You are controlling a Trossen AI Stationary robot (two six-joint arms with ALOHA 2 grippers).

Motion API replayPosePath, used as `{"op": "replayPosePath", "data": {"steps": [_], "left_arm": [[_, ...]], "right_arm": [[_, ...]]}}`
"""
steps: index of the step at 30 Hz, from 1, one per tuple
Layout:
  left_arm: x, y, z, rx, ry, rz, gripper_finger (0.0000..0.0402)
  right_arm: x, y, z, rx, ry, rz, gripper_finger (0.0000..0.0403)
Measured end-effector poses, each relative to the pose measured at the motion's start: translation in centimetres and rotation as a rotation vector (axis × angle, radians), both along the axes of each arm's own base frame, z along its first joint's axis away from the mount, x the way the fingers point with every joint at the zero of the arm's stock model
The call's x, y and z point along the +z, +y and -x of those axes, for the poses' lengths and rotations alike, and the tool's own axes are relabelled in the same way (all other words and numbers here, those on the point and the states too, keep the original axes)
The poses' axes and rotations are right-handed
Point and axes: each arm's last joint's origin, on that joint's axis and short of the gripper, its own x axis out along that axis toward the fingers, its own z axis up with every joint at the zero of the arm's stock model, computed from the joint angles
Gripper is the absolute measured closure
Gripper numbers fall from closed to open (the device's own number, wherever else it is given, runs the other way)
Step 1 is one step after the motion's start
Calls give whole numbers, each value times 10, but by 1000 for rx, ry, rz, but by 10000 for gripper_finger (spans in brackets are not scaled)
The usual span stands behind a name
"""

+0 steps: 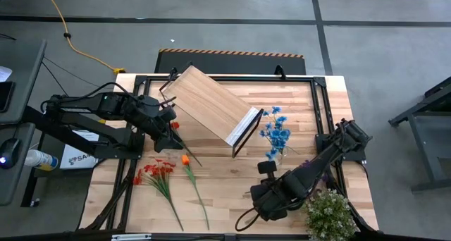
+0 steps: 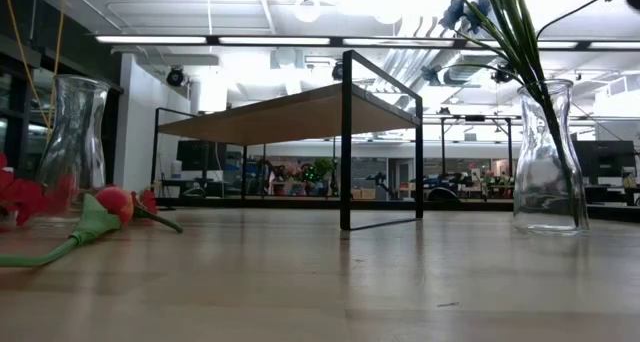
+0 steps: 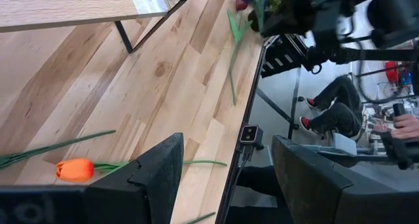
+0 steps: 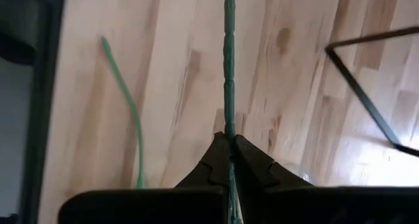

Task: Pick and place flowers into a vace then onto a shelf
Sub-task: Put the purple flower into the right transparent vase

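Right end effector (image 4: 230, 160) pinching green stem (image 4: 228, 67)

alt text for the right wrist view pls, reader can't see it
The right claw is shut on a thin green flower stem, which points straight away from the camera over the light wood table. Another loose green stem lies beside it, and a black shelf leg stands at one side.

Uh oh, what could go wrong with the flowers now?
1. The right fingers are shut on just a thin green flower stem, and most of it sticks out ahead of them. It might slip, bend or swing when moved.
2. The blue flowers stand tall and leaning in the narrow clear glass vase. If it is lifted toward the light wood shelf with black metal legs, it might tip.
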Motion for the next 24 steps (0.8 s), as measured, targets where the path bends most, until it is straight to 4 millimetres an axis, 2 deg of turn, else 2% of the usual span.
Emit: {"op": "replayPosePath", "data": {"steps": [11, 17, 24], "left_arm": [[0, 0, 0, 6, 2, 8, 137], [0, 0, 0, 6, 3, 9, 137], [0, 0, 0, 6, 3, 9, 137]], "right_arm": [[58, 4, -1, -10, -116, -163, 402], [76, 0, 6, -59, -82, -223, 402], [95, -7, 14, -82, -92, -198, 402]]}}
